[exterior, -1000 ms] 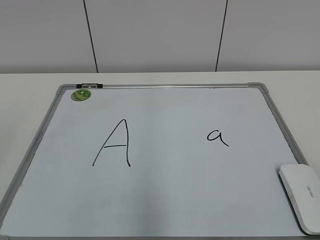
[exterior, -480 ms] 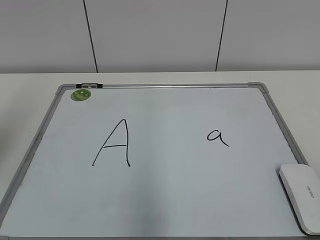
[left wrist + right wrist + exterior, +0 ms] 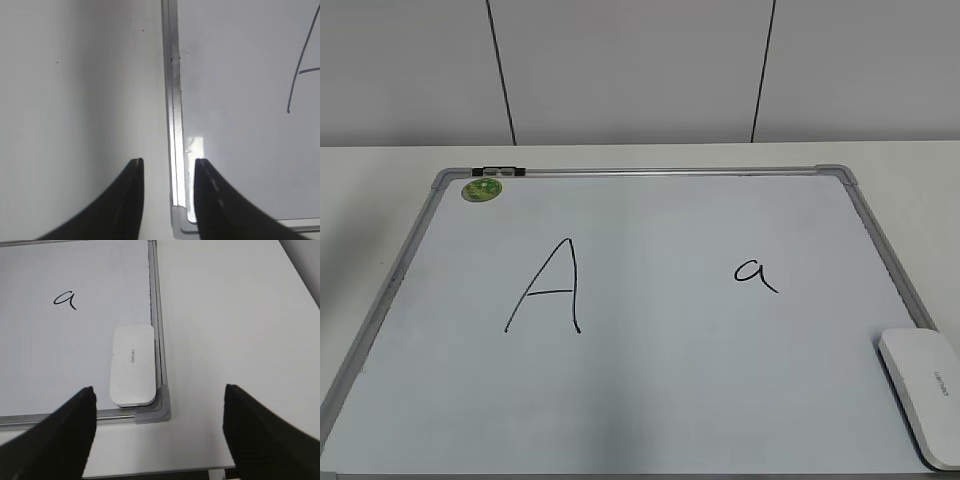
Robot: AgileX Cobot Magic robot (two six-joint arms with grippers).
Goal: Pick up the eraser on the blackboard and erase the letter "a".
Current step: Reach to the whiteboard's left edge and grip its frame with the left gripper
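The blackboard [image 3: 650, 172] is a white board with a silver frame, lying flat on the table. The small handwritten letter "a" [image 3: 756, 273] is on its right half and also shows in the right wrist view [image 3: 65, 300]. The white eraser [image 3: 923, 388] lies in the board's near right corner, and the right wrist view [image 3: 132, 365] shows it against the frame. My right gripper [image 3: 159, 396] is open wide and empty, above the table just in front of that corner. My left gripper [image 3: 169, 165] is open and empty over the board's near left corner [image 3: 182, 225]. Neither gripper shows in the exterior view.
A large capital "A" [image 3: 548, 287] is on the board's left half. A small round green magnet [image 3: 481, 189] sits at the far left corner. The white table [image 3: 370, 190] surrounds the board, and its front edge [image 3: 165, 471] is near my right gripper.
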